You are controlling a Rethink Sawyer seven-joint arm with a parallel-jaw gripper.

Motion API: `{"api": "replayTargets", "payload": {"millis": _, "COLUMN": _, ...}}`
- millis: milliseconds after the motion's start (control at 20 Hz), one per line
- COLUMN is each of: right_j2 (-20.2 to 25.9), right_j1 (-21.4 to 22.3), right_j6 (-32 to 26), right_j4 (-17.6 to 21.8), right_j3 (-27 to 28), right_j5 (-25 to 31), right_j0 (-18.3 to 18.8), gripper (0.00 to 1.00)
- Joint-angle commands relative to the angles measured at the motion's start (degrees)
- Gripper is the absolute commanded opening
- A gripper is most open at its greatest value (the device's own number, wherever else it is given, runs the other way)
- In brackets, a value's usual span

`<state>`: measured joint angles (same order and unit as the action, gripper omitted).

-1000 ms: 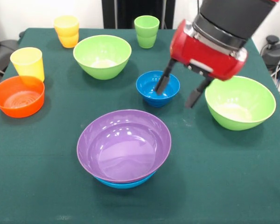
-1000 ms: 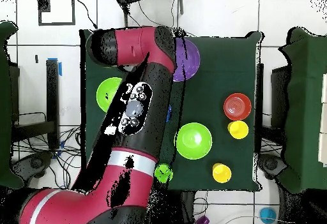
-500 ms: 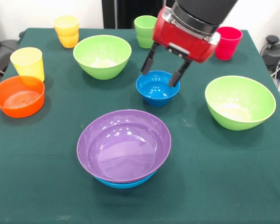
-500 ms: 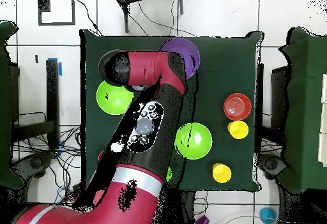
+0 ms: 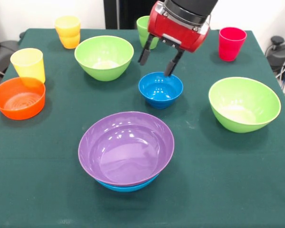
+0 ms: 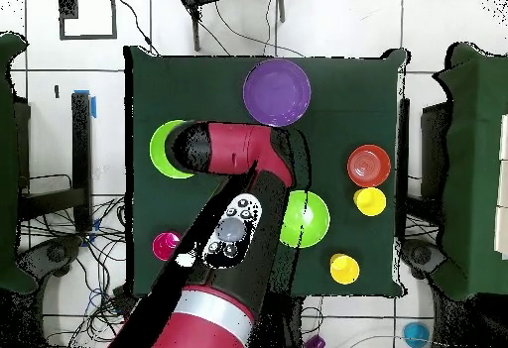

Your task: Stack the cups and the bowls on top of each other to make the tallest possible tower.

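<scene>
Moving down and back toward the far side, the gripper (image 5: 156, 62) now hangs spread open and empty high above the small blue bowl (image 5: 160, 89), seemingly lining up on its rim. That bowl sits mid-table, apart from the purple bowl (image 5: 126, 148) nested in the large blue one.

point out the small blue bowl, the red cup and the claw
small blue bowl (image 5: 160, 88), front view, on its inner bottom.
red cup (image 5: 231, 45), front view, on its outer wall.
claw (image 5: 156, 59), front view, midway between its two open fingertips, above the small blue bowl's far rim.
</scene>
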<state>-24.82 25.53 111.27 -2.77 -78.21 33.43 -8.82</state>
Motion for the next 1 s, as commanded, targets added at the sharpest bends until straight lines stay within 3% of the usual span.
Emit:
{"api": "replayTargets", "payload": {"millis": 50, "right_j2": 7.11, "right_j1": -0.13, "right_j6": 10.6, "right_j4": 0.45, "right_j3": -13.33, "right_j5": -6.82, "right_j0": -4.08, "gripper": 1.0}}
{"api": "replayTargets", "payload": {"millis": 300, "right_j2": 6.85, "right_j1": -0.19, "right_j6": 11.43, "right_j4": -1.16, "right_j3": -15.39, "right_j5": -8.69, "right_j0": -5.15, "gripper": 1.0}}
{"api": "replayTargets", "payload": {"millis": 600, "right_j2": 11.07, "right_j1": 0.0, "right_j6": 8.82, "right_j4": -3.0, "right_j3": -15.98, "right_j5": -10.41, "right_j0": -2.79, "gripper": 1.0}}
{"api": "replayTargets", "payload": {"millis": 1000, "right_j2": 10.91, "right_j1": -1.05, "right_j6": 6.43, "right_j4": -1.5, "right_j3": -13.52, "right_j5": -10.34, "right_j0": -0.52, "gripper": 1.0}}
